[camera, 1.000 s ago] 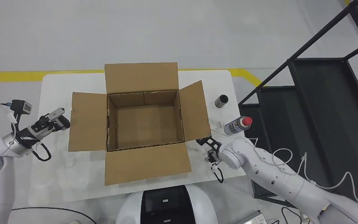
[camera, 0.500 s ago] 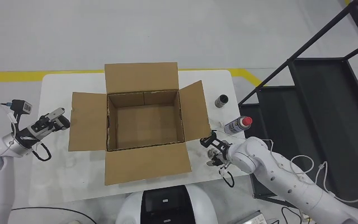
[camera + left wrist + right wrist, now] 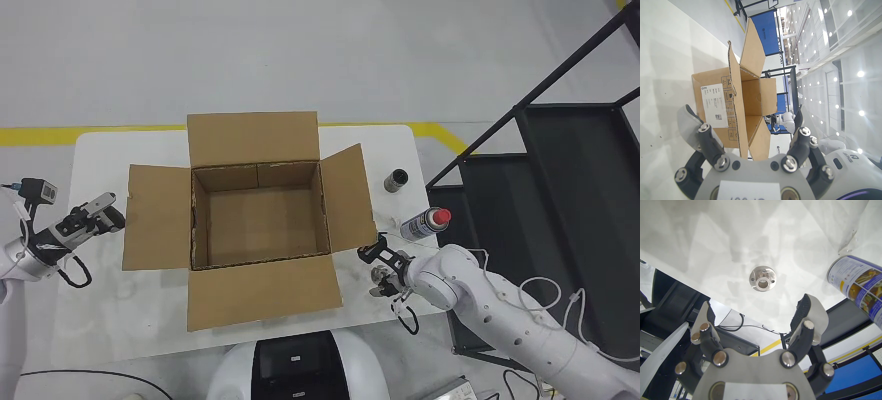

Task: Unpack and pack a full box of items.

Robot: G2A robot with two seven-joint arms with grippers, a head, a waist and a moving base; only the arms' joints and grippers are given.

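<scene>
Left gripper (image 3: 112, 213) and right gripper (image 3: 376, 270) are flanking the open cardboard box (image 3: 255, 140), both with fingers spread wide

The white desk (image 3: 100, 150) carries an open cardboard box (image 3: 262, 225) at its middle, flaps spread, with a small metal fitting (image 3: 396, 181) near three o'clock and a red-capped spray can (image 3: 425, 223) at the fitting's one o'clock.

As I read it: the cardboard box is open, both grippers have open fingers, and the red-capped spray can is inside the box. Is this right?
Not fully: the spray can is on the table beside the box, not inside it, as the top view shows. The box is open, and the left gripper and right gripper have open fingers.
</scene>
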